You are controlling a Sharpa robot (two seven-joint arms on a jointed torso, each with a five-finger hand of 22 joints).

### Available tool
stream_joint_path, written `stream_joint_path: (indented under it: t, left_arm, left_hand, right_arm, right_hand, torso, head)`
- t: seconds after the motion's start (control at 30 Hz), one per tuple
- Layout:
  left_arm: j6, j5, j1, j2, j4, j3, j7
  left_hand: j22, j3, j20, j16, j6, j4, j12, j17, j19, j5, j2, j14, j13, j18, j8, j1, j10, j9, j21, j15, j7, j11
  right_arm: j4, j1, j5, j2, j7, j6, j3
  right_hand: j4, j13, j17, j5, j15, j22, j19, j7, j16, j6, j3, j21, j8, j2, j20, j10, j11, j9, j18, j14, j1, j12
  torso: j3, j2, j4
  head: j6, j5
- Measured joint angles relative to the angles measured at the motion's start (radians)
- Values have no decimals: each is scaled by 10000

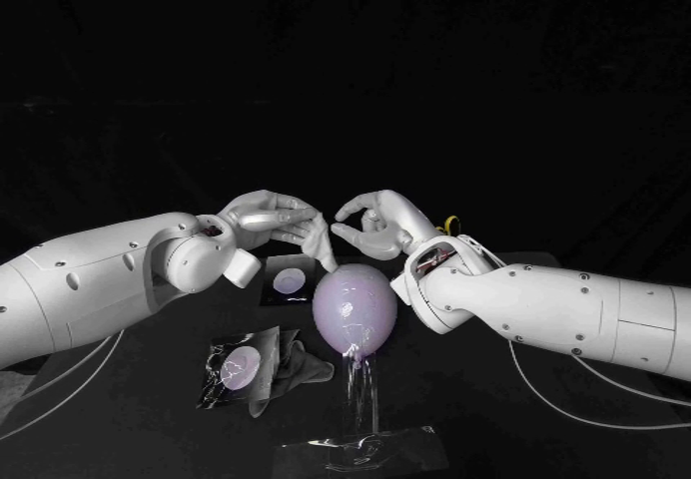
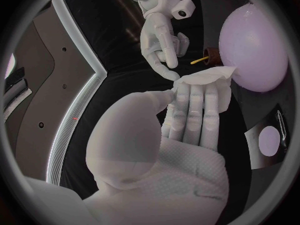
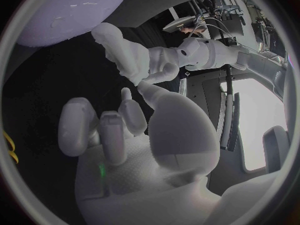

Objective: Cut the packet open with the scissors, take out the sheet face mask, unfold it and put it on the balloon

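Note:
The white sheet face mask (image 2: 209, 77) lies folded over the fingertips of my left hand (image 1: 274, 225) (image 2: 190, 115), which holds it above the table behind the balloon. My right hand (image 1: 377, 225) (image 3: 119, 130) faces it closely, and its thumb and a fingertip are poised just short of the mask's near corner (image 2: 174, 76). The pale purple balloon (image 1: 354, 309) (image 2: 253, 47) (image 3: 62, 10) stands upright on a clear stand (image 1: 360, 449) in front of both hands. The cut-open packet (image 1: 235, 369) lies on the table left of the balloon. A yellow scissors handle (image 1: 450, 225) (image 2: 200, 60) shows behind my right wrist.
A second dark packet (image 1: 289, 279) (image 2: 269, 140) lies flat between my left forearm and the balloon. A grey crumpled piece (image 1: 286, 367) rests against the open packet. My two forearms flank the balloon closely on both sides.

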Motion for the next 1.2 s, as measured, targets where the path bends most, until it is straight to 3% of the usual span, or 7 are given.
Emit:
stream_joint_path:
  t: [0.4,0.57,0.8,0.9,1.03,1.2]
  left_arm:
    - [64,13,0,8,92,0,19]
    - [63,13,-5,-7,75,-6,17]
    - [62,12,-5,-12,71,-6,11]
    - [62,12,-3,-12,68,-6,11]
    - [62,12,1,-8,63,-1,11]
    - [64,11,2,-3,58,0,13]
  left_hand:
    - [5,-1,1,0,-17,0,-1,8,0,0,-12,0,8,-4,-11,-13,-17,94,0,1,13,17]
    - [4,-1,1,0,8,0,1,7,-1,0,-12,0,14,97,-34,-13,-17,96,0,1,-12,17]
    - [4,-2,1,0,8,0,6,7,-1,0,-47,1,35,100,3,-48,-17,99,-1,2,-12,17]
    - [3,17,1,0,7,16,5,6,-1,-1,-47,1,26,99,3,-48,-18,102,-1,2,-12,18]
    - [3,57,1,-1,4,1,-1,5,-1,-5,-46,1,16,98,3,-47,-20,143,-1,2,-10,20]
    - [2,57,1,-1,2,2,0,4,-1,-24,-42,1,18,94,2,-42,-21,143,-1,2,-9,21]
  right_arm:
    - [-498,-38,248,469,-126,271,-4]
    - [-534,-49,320,529,-144,339,-3]
    - [-518,-66,423,545,-142,360,-1]
    - [-499,-72,470,544,-109,358,-2]
    - [-474,-83,560,544,-9,351,-8]
    - [-445,-89,693,548,162,350,-9]
  right_hand:
    - [180,2,8,0,69,-7,-37,35,23,-38,-234,-56,-171,-53,109,-37,37,-42,0,1,-53,-40]
    - [221,-1,8,1,69,-5,-37,35,21,-37,-334,-56,-210,-92,109,-37,37,-43,0,1,-92,-42]
    - [330,-6,7,1,70,0,-1,7,15,108,-442,-56,-210,-74,145,-37,37,-44,1,0,-105,137]
    - [332,-6,6,1,70,2,-1,-51,14,306,-444,24,-210,153,145,54,-53,-17,1,1,39,312]
    - [356,-3,0,-1,45,1,9,-215,-6,654,-205,190,-112,669,135,260,-185,53,1,-20,379,690]
    - [329,3,-1,0,-9,0,57,-243,24,685,-161,217,-112,739,87,290,-214,63,1,3,448,738]
  torso:
    - [6,-6,-6]
    - [6,-6,-5]
    - [6,-10,-5]
    - [6,-11,-6]
    - [7,-11,-7]
    - [6,-11,-9]
  head:
    - [-15,-7]
    - [-15,-12]
    - [-15,-14]
    - [-15,-14]
    - [-15,-11]
    - [-15,-7]
